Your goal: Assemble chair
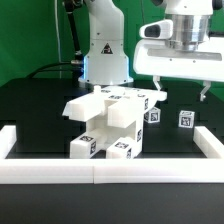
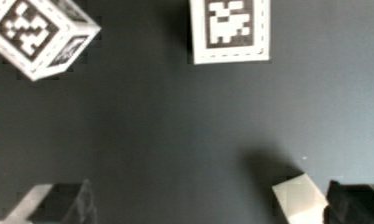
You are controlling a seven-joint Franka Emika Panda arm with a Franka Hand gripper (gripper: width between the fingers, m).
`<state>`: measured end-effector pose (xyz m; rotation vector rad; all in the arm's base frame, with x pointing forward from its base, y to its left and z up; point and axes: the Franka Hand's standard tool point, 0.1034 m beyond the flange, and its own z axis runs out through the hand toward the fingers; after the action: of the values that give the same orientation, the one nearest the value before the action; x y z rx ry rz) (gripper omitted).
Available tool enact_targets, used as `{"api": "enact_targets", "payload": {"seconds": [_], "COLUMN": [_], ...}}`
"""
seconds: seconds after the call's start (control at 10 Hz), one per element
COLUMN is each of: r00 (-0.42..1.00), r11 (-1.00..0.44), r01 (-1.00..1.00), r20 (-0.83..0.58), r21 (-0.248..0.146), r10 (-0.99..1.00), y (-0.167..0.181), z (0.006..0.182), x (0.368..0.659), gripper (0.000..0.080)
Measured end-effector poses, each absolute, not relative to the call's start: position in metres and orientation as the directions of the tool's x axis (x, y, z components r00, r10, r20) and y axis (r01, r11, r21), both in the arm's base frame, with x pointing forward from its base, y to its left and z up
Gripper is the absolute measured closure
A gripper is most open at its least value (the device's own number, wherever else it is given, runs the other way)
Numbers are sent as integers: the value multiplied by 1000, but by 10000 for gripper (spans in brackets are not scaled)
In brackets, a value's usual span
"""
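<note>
- Rails [image 1: 100, 172] of plain white line the table's [image 1: 40, 110] front edge and both side edges.
- Just behind the front rail, near the middle of the table, sits the stack of chair parts [image 1: 108, 128]: white slabs and square posts with black-and-white tags, leaning on one another. How many are actually joined is unclear.
- Beyond the stack, toward the table's far edge on the exterior view's right, two small blocks stand apart from it and from each other: the nearer block [image 1: 153, 117] just beside the stack, the farther block [image 1: 185, 119] out toward the side rail.
- Above those blocks hangs the gripper [image 1: 183, 92], jaws spread wide and holding nothing.
- From the wrist, both blocks [image 2: 232, 30] show only their tagged faces. They lie well ahead of the fingertips [image 2: 305, 192], not between them.
- My judgement: this one arm must shift over a block before descending.
- Farthest back, by the far edge, stands the arm's base [image 1: 105, 55].
</note>
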<state>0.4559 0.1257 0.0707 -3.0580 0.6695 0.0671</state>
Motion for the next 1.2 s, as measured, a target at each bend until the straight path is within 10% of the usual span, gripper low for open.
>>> {"api": "enact_targets", "payload": {"seconds": [1.2], "r00": [929], "r11": [-929], "r01": [-371], "r20": [-12], "r21": [9], "r10": [-371], "y": [162], "z": [40], "x": [437], "gripper": [151]}}
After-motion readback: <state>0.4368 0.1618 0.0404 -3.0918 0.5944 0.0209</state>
